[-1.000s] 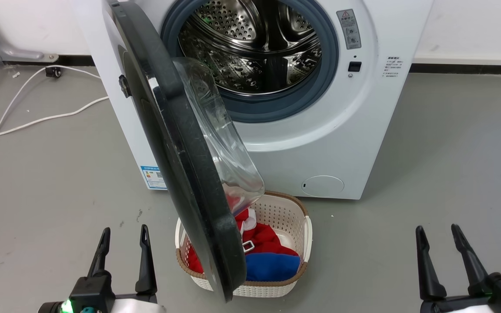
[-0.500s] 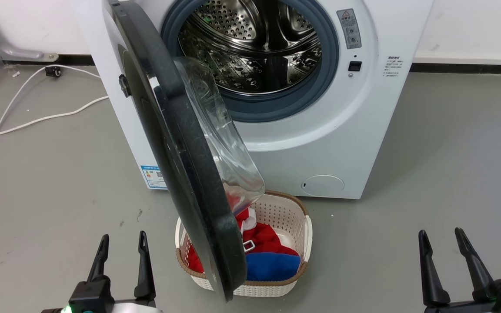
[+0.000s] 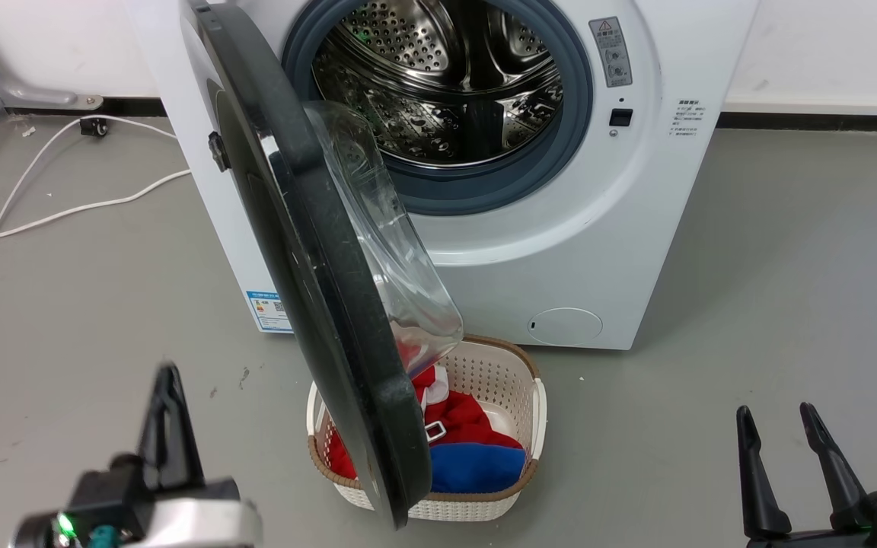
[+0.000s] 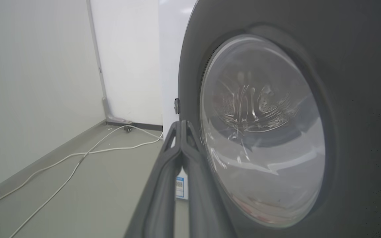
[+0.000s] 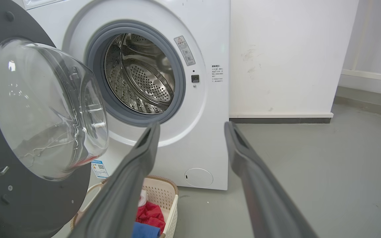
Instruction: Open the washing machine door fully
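Note:
The white washing machine (image 3: 560, 251) stands with its steel drum exposed. The washing machine door (image 3: 309, 251) hangs about half open, its black rim edge-on toward me and its clear glass bowl (image 3: 385, 251) facing the drum. My left gripper (image 3: 168, 373) is low at the left, on the door's outer side and apart from it, fingers pressed together. In the left wrist view the shut left gripper (image 4: 181, 123) points along the door (image 4: 359, 99). My right gripper (image 3: 776, 411) is open at the lower right. The right wrist view shows the right gripper (image 5: 192, 125) facing the machine (image 5: 210, 33), holding nothing.
A white laundry basket (image 3: 499, 365) holding red and blue clothes sits on the floor under the door's lower edge. White cables (image 3: 65, 209) trail over the grey floor at the left. Walls close in behind and on the left (image 4: 28, 82).
My left gripper has gone from open to shut, turned, and shifted a little left and up. The right gripper has barely moved. The door has not moved.

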